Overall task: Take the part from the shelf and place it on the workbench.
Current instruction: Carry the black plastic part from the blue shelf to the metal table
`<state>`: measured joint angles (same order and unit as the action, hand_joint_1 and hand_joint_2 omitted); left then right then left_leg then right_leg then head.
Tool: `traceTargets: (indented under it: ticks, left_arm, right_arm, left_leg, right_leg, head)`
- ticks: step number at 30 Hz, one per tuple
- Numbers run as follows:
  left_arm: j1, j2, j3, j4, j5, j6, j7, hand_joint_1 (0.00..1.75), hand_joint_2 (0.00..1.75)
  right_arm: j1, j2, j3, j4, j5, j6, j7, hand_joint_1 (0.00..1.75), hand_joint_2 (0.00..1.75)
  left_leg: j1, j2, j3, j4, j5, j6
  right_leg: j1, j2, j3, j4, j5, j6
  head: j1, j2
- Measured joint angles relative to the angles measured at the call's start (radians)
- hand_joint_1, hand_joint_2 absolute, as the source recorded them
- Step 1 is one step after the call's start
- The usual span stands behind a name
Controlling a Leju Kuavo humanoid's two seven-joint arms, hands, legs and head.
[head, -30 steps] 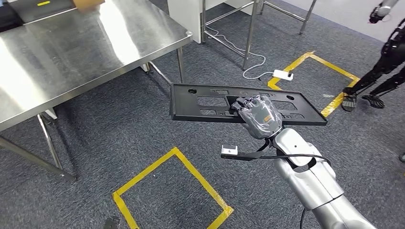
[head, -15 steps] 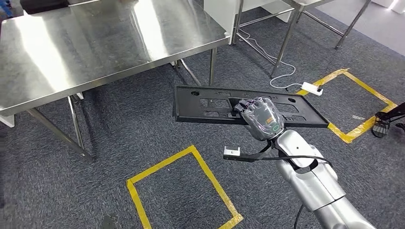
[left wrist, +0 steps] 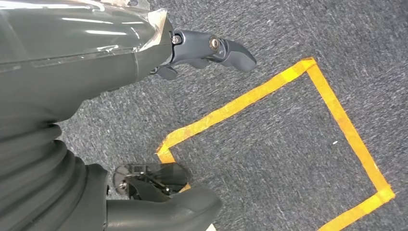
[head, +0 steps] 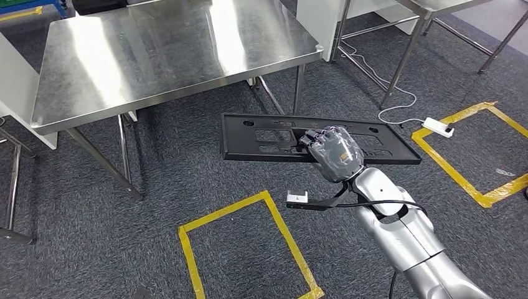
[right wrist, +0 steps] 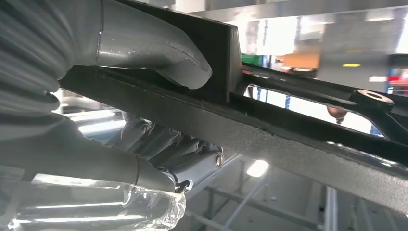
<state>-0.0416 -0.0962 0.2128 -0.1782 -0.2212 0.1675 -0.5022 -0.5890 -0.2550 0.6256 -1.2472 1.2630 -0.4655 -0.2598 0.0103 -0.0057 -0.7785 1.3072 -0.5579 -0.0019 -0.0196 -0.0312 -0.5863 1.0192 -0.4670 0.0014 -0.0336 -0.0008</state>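
Right hand [head: 336,152] grips long black part [head: 261,137] near middle, held flat over carpet, short of steel bench [head: 155,56]. Left hand [left wrist: 207,48] hangs empty, fingers loosely apart. Risk: one-handed hold lets part tilt, slip, or clip bench edge.

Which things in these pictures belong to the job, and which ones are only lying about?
Belonging to the job:
- black part, held by the right hand
- steel workbench, nothing placed on it yet

Only lying about:
- yellow tape square on the carpet
- white power strip with its cable
- second tape square
- left hand, hanging, holding nothing
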Motion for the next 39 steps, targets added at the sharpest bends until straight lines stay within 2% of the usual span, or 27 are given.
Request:
traceTargets:
  ticks: [1,2,3,4,6,7,9,10,11,13,15,16,17,19,20,22,24,25,27,29,30,31,32,33,35,37,39]
  left_arm:
    - [0.000,0.000,0.000,0.000,-0.001,0.000,0.001,0.00,1.75]
    - [0.001,0.000,0.000,0.000,-0.002,0.000,0.001,0.00,1.75]
    - [0.001,0.001,0.000,0.000,-0.004,0.000,0.001,0.00,1.75]
    - [0.000,0.002,0.001,0.000,-0.006,-0.001,0.001,0.00,1.75]
    - [-0.002,0.004,0.001,0.000,-0.008,-0.002,0.001,0.00,1.75]
    - [-0.003,0.004,0.001,0.000,-0.008,-0.003,0.001,0.00,1.75]
    - [-0.003,0.004,0.001,0.000,-0.009,-0.005,0.001,0.00,1.75]
    - [-0.003,0.003,0.001,0.000,-0.009,-0.006,0.001,0.00,1.75]
    - [-0.003,0.003,0.001,0.000,-0.010,-0.006,0.001,0.00,1.75]
    - [-0.005,0.002,0.002,0.000,-0.010,-0.007,0.001,0.00,1.75]
    - [-0.007,0.002,0.003,0.000,-0.011,-0.009,0.002,0.00,1.75]
    - [-0.007,0.001,0.003,0.000,-0.012,-0.010,0.002,0.00,1.75]
    - [-0.006,0.001,0.003,0.000,-0.014,-0.010,0.002,0.00,1.75]
    - [-0.006,0.000,0.005,0.000,-0.017,-0.010,0.002,0.00,1.75]
    - [-0.006,0.000,0.005,0.000,-0.018,-0.010,0.002,0.00,1.75]
    - [-0.005,0.001,0.005,0.000,-0.019,-0.010,0.002,0.00,1.75]
    - [-0.001,0.003,0.005,0.000,-0.020,-0.011,0.001,0.00,1.75]
    - [0.001,0.004,0.005,0.000,-0.020,-0.011,0.001,0.00,1.75]
    - [0.001,0.005,0.005,0.000,-0.021,-0.012,0.000,0.00,1.75]
    - [-0.002,0.004,0.005,0.000,-0.022,-0.012,0.000,0.00,1.75]
    - [-0.003,0.004,0.005,0.000,-0.022,-0.013,0.000,0.00,1.75]
    - [-0.003,0.004,0.005,0.000,-0.022,-0.014,0.000,0.00,1.75]
    - [-0.003,0.004,0.005,0.000,-0.022,-0.014,0.001,0.00,1.75]
    - [-0.003,0.004,0.005,0.000,-0.022,-0.015,0.001,0.00,1.75]
    - [-0.004,0.004,0.005,0.000,-0.022,-0.015,0.002,0.00,1.75]
    - [-0.006,0.005,0.005,0.000,-0.021,-0.014,0.002,0.00,1.75]
    - [-0.005,0.005,0.005,0.000,-0.020,-0.015,0.006,0.00,1.75]
  right_arm:
    - [0.001,0.001,0.002,0.002,0.000,0.000,0.000,1.62,1.75]
    - [0.001,0.003,0.003,0.003,0.000,0.000,0.000,1.62,1.75]
    - [0.001,0.005,0.004,0.004,0.000,0.000,0.001,1.62,1.75]
    - [0.001,0.007,0.004,0.004,0.000,-0.001,0.001,1.62,1.75]
    - [0.001,0.007,0.003,0.006,0.000,-0.002,0.003,1.62,1.75]
    - [0.000,0.006,0.003,0.006,0.000,-0.002,0.004,1.62,1.75]
    - [0.001,0.005,0.003,0.008,0.000,-0.003,0.005,1.62,1.75]
    - [0.001,0.004,0.003,0.008,0.000,-0.004,0.005,1.62,1.75]
    - [0.001,0.003,0.002,0.008,0.000,-0.005,0.005,1.62,1.75]
    - [0.003,-0.001,0.002,0.010,-0.001,-0.008,0.004,1.62,1.75]
    - [0.010,-0.006,0.003,0.013,-0.001,-0.009,0.004,1.62,1.75]
    - [0.014,-0.008,0.003,0.014,0.000,-0.009,0.004,1.62,1.75]
    - [0.017,-0.010,0.004,0.015,0.000,-0.009,0.004,1.62,1.75]
    - [0.019,-0.011,0.004,0.015,0.000,-0.008,0.004,1.62,1.75]
    - [0.019,-0.012,0.004,0.015,0.001,-0.008,0.004,1.62,1.75]
    - [0.018,-0.014,0.006,0.015,0.001,-0.008,0.003,1.62,1.75]
    - [0.017,-0.014,0.009,0.015,0.001,-0.008,0.003,1.62,1.75]
    - [0.016,-0.013,0.010,0.015,0.001,-0.008,0.003,1.62,1.75]
    - [0.012,-0.013,0.011,0.015,0.001,-0.007,0.003,1.62,1.75]
    - [0.010,-0.014,0.012,0.015,0.001,-0.007,0.003,1.62,1.75]
    - [0.010,-0.014,0.012,0.016,0.001,-0.007,0.003,1.62,1.75]
    - [0.011,-0.014,0.013,0.016,0.001,-0.007,0.003,1.62,1.75]
    - [0.010,-0.015,0.014,0.017,0.001,-0.007,0.003,1.62,1.75]
    - [0.010,-0.014,0.015,0.017,0.001,-0.007,0.003,1.62,1.75]
    - [0.008,-0.013,0.017,0.017,0.000,-0.007,0.003,1.62,1.75]
    - [0.004,-0.013,0.017,0.017,-0.001,-0.007,0.004,1.62,1.75]
    - [-0.001,-0.010,0.018,0.017,-0.001,-0.007,0.005,1.62,1.75]
  left_leg:
    - [0.000,0.002,-0.005,0.009,0.006,0.000]
    - [0.000,0.005,0.012,-0.023,0.030,0.003]
    - [-0.001,0.013,0.047,-0.088,0.063,0.008]
    - [-0.005,0.035,0.088,-0.163,0.090,0.015]
    - [-0.015,0.065,0.141,-0.263,0.116,0.028]
    - [-0.019,0.068,0.147,-0.277,0.114,0.031]
    - [-0.018,0.045,0.148,-0.283,0.119,0.038]
    - [-0.016,0.035,0.151,-0.289,0.123,0.043]
    - [-0.012,0.025,0.155,-0.295,0.127,0.049]
    - [-0.008,0.005,0.158,-0.300,0.132,0.057]
    - [-0.007,-0.022,0.158,-0.299,0.133,0.058]
    - [-0.007,-0.037,0.158,-0.298,0.133,0.058]
    - [-0.006,-0.052,0.158,-0.297,0.132,0.058]
    - [-0.003,-0.078,0.158,-0.291,0.129,0.052]
    - [-0.003,-0.089,0.156,-0.286,0.127,0.047]
    - [-0.005,-0.107,0.149,-0.281,0.125,0.036]
    - [-0.005,-0.118,0.143,-0.282,0.127,0.028]
    - [-0.005,-0.110,0.140,-0.276,0.123,0.024]
    - [-0.005,-0.064,0.112,-0.217,0.086,0.014]
    - [-0.004,-0.015,0.052,-0.095,0.027,0.006]
    - [-0.002,-0.006,0.022,-0.038,0.008,0.003]
    - [0.000,-0.001,0.003,-0.006,0.004,0.002]
    - [0.000,0.002,0.004,-0.012,0.020,0.002]
    - [0.001,0.007,0.026,-0.057,0.050,0.005]
    - [-0.003,0.026,0.098,-0.193,0.109,0.014]
    - [-0.010,0.038,0.136,-0.266,0.125,0.021]
    - [-0.017,0.030,0.137,-0.278,0.123,0.029]
  right_leg:
    - [0.002,-0.010,0.000,0.000,-0.001,-0.001]
    - [0.003,-0.019,0.001,0.000,-0.002,-0.002]
    - [0.004,-0.028,0.003,0.000,-0.003,-0.002]
    - [0.007,-0.037,0.005,0.000,-0.004,-0.002]
    - [0.015,-0.053,0.007,0.000,-0.008,0.003]
    - [0.018,-0.062,0.009,-0.001,-0.010,0.006]
    - [0.023,-0.076,0.011,-0.003,-0.015,0.015]
    - [0.023,-0.066,0.010,0.004,-0.021,0.019]
    - [0.022,-0.045,0.001,0.027,-0.034,0.021]
    - [0.015,0.007,-0.048,0.134,-0.084,0.017]
    - [0.011,0.025,-0.112,0.260,-0.127,0.019]
    - [0.009,0.027,-0.126,0.281,-0.127,0.026]
    - [0.006,0.029,-0.119,0.258,-0.110,0.036]
    - [-0.004,0.046,-0.061,0.123,-0.048,0.058]
    - [-0.007,0.059,-0.032,0.061,-0.025,0.062]
    - [-0.007,0.072,-0.006,0.008,-0.006,0.055]
    - [-0.006,0.057,-0.004,0.008,-0.003,0.040]
    - [-0.008,0.050,-0.003,0.007,-0.002,0.033]
    - [-0.011,0.034,0.001,0.004,-0.002,0.017]
    - [-0.006,0.017,0.002,0.004,-0.005,0.007]
    - [-0.004,0.007,0.003,0.004,-0.006,0.005]
    - [-0.002,-0.004,0.003,0.004,-0.007,0.003]
    - [-0.001,-0.014,0.005,0.004,-0.009,0.001]
    - [0.000,-0.023,0.007,0.004,-0.010,0.000]
    - [0.003,-0.036,0.012,0.004,-0.014,0.001]
    - [0.009,-0.046,0.012,0.004,-0.017,0.007]
    - [0.013,-0.056,0.013,0.000,-0.018,0.016]
  head:
    - [0.000,0.000]
    - [0.000,0.000]
    - [0.000,0.000]
    - [-0.001,0.000]
    - [0.000,0.000]
    - [0.001,0.000]
    - [0.002,0.000]
    - [0.003,0.000]
    - [0.003,0.000]
    - [0.007,0.000]
    - [0.009,0.000]
    - [0.009,0.000]
    - [0.009,0.000]
    - [0.009,0.000]
    - [0.010,0.000]
    - [0.011,0.000]
    - [0.010,0.000]
    - [0.009,0.000]
    - [0.002,0.000]
    - [-0.006,0.000]
    - [-0.006,0.000]
    - [-0.006,0.000]
    - [-0.006,0.000]
    - [-0.006,0.000]
    - [-0.006,0.000]
    - [-0.005,0.000]
    - [-0.005,0.000]
